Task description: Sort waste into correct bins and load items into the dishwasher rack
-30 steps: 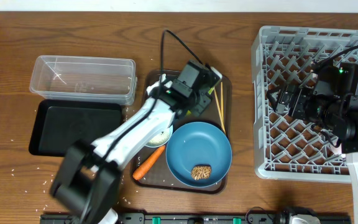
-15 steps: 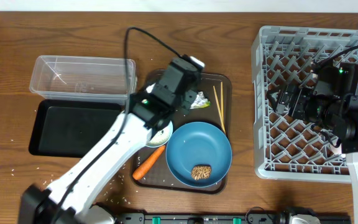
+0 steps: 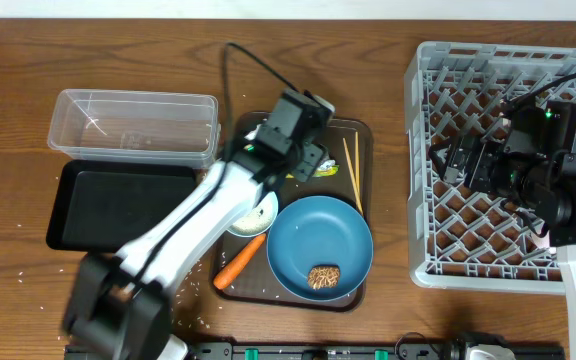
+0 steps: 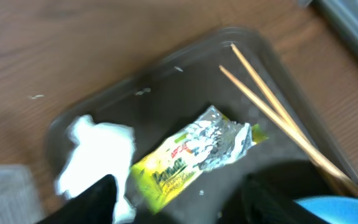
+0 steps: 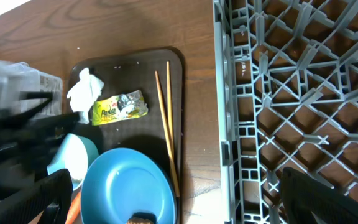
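Note:
My left gripper (image 4: 179,208) hangs open well above the back of the brown serving tray (image 3: 360,132). The yellow-green wrapper (image 4: 191,152) lies flat on the tray in front of the black fingers (image 4: 95,199), touching neither. The crumpled white tissue (image 4: 95,152) sits left of it, and the two chopsticks (image 4: 278,112) lie to the right. The blue dish (image 3: 320,245) holds the brown food piece (image 3: 323,275); the carrot (image 3: 240,262) and white bowl (image 3: 256,212) sit beside it. My right gripper (image 5: 179,205) is open and empty over the left edge of the dishwasher rack (image 3: 508,170).
The clear tub (image 3: 133,125) and the black tray (image 3: 118,200) sit left of the serving tray. Rice grains (image 3: 78,290) are scattered on the wooden table near the front left. My left arm crosses over the white bowl.
My left gripper swung a little left and came back over the wrapper, and its jaws went from shut to open. The right arm has not moved.

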Controlling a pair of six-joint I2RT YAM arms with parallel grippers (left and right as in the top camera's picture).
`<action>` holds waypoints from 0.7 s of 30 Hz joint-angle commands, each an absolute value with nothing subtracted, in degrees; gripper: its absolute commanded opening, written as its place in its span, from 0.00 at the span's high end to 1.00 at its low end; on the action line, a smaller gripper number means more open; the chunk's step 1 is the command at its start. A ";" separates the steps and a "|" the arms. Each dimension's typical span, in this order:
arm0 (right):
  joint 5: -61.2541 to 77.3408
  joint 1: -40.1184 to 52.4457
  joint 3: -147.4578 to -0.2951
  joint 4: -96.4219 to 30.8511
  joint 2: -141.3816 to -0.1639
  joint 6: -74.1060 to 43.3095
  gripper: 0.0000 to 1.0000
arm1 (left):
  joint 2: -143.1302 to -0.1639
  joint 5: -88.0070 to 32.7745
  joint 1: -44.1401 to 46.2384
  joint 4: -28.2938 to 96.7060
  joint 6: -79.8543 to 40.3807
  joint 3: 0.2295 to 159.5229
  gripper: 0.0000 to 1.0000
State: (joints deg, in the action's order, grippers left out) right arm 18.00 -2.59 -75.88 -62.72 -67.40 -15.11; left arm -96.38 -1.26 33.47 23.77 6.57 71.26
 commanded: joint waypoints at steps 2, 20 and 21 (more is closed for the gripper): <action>17.78 -1.85 -76.05 -62.81 -67.64 -15.81 0.01 | -102.96 -9.39 33.74 19.75 9.89 70.91 0.29; 17.78 -1.85 -76.05 -62.72 -67.64 -15.81 0.01 | -112.95 -10.09 34.15 15.90 9.87 70.91 0.79; 17.78 -1.85 -76.05 -62.78 -67.64 -15.81 0.01 | -112.71 -10.07 34.15 15.97 9.85 70.94 0.89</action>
